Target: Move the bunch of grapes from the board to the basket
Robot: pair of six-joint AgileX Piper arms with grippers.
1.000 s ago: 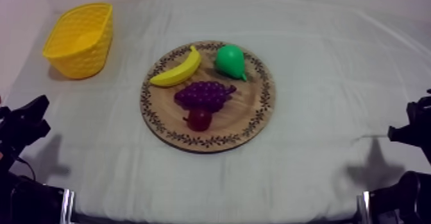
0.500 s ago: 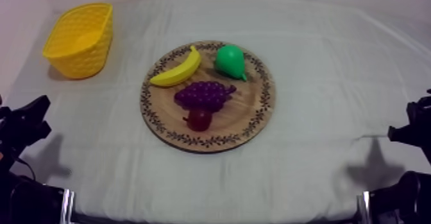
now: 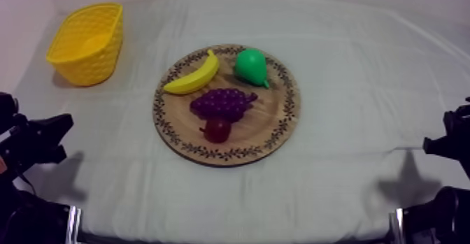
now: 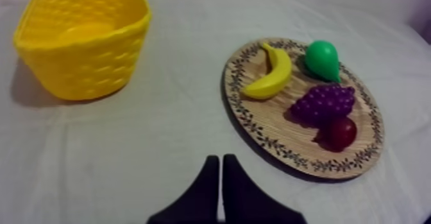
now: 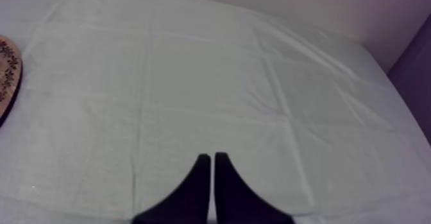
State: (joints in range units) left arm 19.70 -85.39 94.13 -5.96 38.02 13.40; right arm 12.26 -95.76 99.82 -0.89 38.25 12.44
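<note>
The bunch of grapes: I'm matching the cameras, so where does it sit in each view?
Top view: the bunch of grapes, centre of the wooden board, between the banana and the small red fruit.
Left wrist view: grapes between the pear and the small red fruit.
Right wrist view: a sliver of the wooden board's rim beside the cloth.
Shared landmark: that patterned rim.

The black two-fingered left gripper point(image 3: 63, 126), low at the left edge of the table, is swinging inward over the grey-white cloth point(image 3: 126, 173), its tip now reaching nearer the round wooden board with the patterned rim point(image 3: 281, 129) than a second ago.
</note>
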